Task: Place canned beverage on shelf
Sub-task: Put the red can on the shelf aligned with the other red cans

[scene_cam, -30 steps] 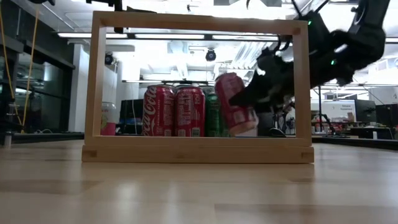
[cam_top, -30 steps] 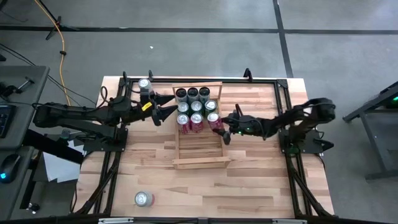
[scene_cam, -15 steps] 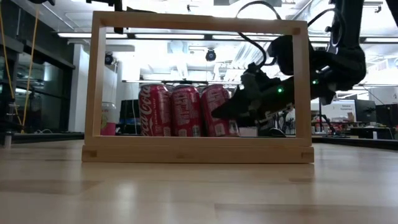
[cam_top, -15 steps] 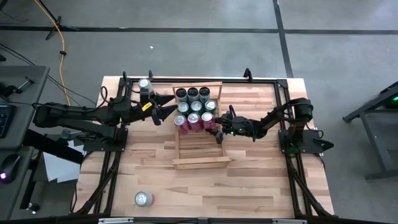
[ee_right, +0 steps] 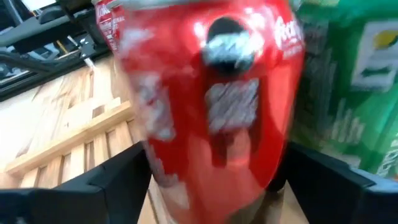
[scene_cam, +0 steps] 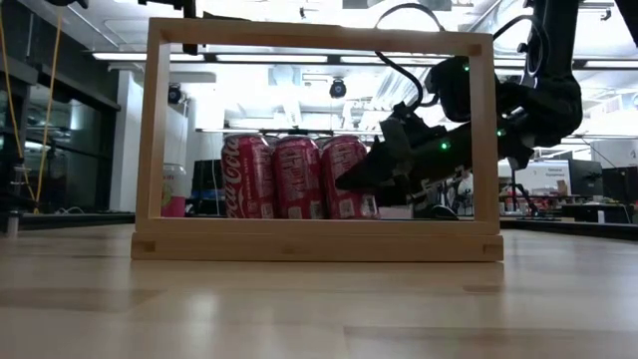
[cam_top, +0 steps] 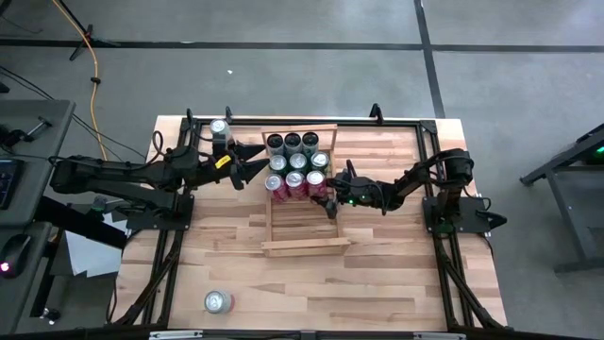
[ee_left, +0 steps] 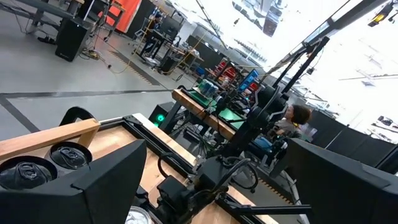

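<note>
The shelf lies mid-table with several cans in three rows at its far end. The right-hand red can of the nearest row leans left against two other red cans. My right gripper reaches in level from the table's right. Its open fingers stand close on either side of this can's lower half. My left gripper hovers open, high above the table left of the shelf, holding nothing.
A silver-topped can stands at the table's far left, and another can near the front left edge. The shelf's near half is bare slats, closed by an end bar. Green cans stand right behind the red row.
My right gripper has come down and toward the table's left with the red can. The can was lifted and tilted over the shelf's right side. Now it leans left against the two other red cans.
</note>
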Controlling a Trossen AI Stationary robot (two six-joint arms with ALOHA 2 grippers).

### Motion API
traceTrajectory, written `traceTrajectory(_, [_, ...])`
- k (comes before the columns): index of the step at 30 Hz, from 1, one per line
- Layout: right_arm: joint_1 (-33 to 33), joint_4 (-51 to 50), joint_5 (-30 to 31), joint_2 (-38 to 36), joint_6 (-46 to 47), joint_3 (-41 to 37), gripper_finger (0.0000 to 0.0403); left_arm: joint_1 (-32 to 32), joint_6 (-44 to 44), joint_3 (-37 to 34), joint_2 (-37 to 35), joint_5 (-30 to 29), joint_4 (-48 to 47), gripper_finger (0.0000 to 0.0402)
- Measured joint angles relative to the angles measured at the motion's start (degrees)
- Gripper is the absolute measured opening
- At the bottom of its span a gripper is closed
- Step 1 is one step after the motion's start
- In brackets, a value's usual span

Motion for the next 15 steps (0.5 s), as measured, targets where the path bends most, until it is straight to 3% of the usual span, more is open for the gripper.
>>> traceTrajectory(15, [-0.02,-1.67,-2.36,0.12,0.21,-0.06,0.0345,0.0,0.02,0.0,0.0,0.17,0.0,0.0381])
